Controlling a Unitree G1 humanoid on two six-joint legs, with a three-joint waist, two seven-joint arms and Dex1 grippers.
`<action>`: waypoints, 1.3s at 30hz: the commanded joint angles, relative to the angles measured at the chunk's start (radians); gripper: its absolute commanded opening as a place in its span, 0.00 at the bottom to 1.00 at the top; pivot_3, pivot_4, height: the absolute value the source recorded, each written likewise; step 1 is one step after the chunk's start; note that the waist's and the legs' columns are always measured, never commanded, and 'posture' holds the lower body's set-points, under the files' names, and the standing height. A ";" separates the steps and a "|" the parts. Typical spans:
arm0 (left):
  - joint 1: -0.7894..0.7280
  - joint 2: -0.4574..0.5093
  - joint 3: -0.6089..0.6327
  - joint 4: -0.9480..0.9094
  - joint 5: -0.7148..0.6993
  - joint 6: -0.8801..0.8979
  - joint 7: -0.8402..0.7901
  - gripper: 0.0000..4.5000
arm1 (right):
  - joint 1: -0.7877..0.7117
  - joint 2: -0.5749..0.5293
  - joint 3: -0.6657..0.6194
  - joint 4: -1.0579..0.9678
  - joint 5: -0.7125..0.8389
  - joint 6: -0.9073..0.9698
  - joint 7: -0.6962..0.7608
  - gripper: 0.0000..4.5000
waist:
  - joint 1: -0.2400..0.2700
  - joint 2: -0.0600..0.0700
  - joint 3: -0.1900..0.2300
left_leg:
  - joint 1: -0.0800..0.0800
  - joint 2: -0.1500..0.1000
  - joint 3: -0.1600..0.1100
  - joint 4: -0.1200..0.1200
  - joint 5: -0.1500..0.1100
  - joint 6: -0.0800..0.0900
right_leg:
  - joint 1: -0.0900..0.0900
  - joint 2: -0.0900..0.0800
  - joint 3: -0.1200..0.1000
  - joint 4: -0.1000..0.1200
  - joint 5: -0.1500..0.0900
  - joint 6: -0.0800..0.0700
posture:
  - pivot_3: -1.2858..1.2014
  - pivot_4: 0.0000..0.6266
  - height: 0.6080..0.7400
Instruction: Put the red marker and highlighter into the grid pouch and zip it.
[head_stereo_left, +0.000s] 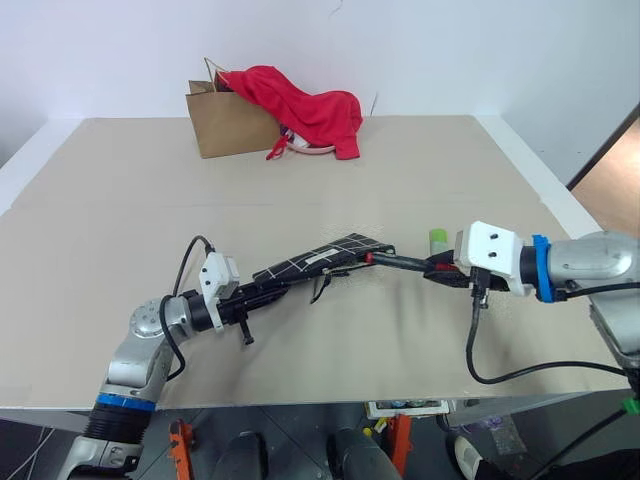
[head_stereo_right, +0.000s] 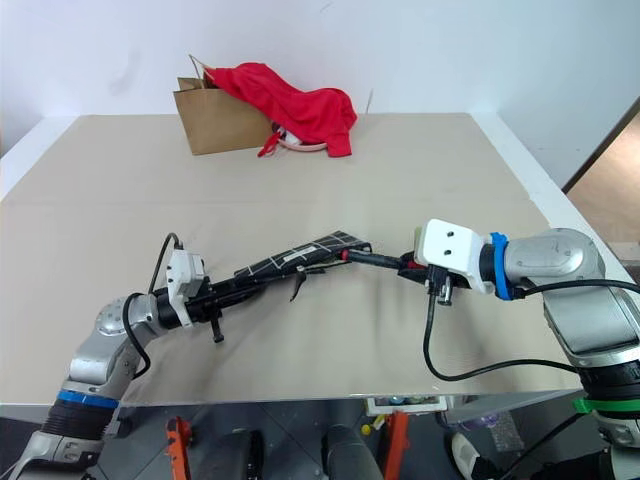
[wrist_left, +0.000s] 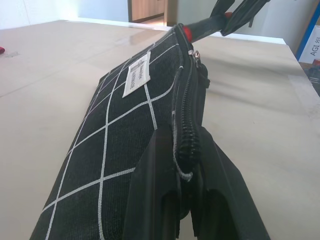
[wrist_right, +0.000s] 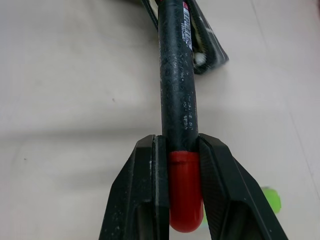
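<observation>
My left gripper (head_stereo_left: 258, 288) is shut on the near end of the grid pouch (head_stereo_left: 322, 259), pinching it along the zipper (wrist_left: 186, 115) and holding it up off the table, roughly level. The pouch is black with white grid lines and a white label (wrist_left: 137, 75). My right gripper (wrist_right: 177, 145) is shut on the red cap of the red marker (wrist_right: 176, 85). The marker's black barrel (head_stereo_left: 398, 262) reaches across to the pouch's far end by the zipper pull; whether its tip is inside I cannot tell. The light-green highlighter (head_stereo_left: 438, 238) lies on the table just behind the right gripper.
A brown paper bag (head_stereo_left: 222, 128) stands at the back of the beige table (head_stereo_left: 420, 170), with a red cloth (head_stereo_left: 312, 108) draped over it and spilling to its right. The table's front edge (head_stereo_left: 300, 405) runs just below both arms.
</observation>
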 joint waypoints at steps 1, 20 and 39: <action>0.002 0.004 0.003 -0.036 -0.009 -0.016 -0.006 0.00 | -0.050 0.011 0.007 0.002 -0.025 -0.017 -0.002 0.17 | 0.000 0.000 0.000 | 0.000 0.000 0.000 0.000 0.000 0.000 | 0.000 0.000 0.000 0.000 0.000 0.000 | 0.52 0.24 1.00; -0.013 0.002 0.005 -0.018 -0.009 -0.019 -0.014 0.00 | -0.327 0.305 0.361 0.063 -0.301 -0.058 0.003 0.17 | -0.001 0.000 0.000 | 0.000 0.000 0.000 0.000 0.000 0.000 | -0.001 0.001 0.000 0.001 0.000 -0.001 | 0.52 0.24 1.00; 0.001 -0.018 0.029 -0.039 -0.040 0.015 0.031 0.00 | -0.171 0.273 -0.072 0.059 0.006 0.154 -0.001 0.92 | 0.005 0.000 0.000 | -0.001 -0.001 -0.002 0.001 0.000 0.000 | 0.000 -0.001 -0.002 0.002 0.002 -0.006 | 0.52 0.24 1.00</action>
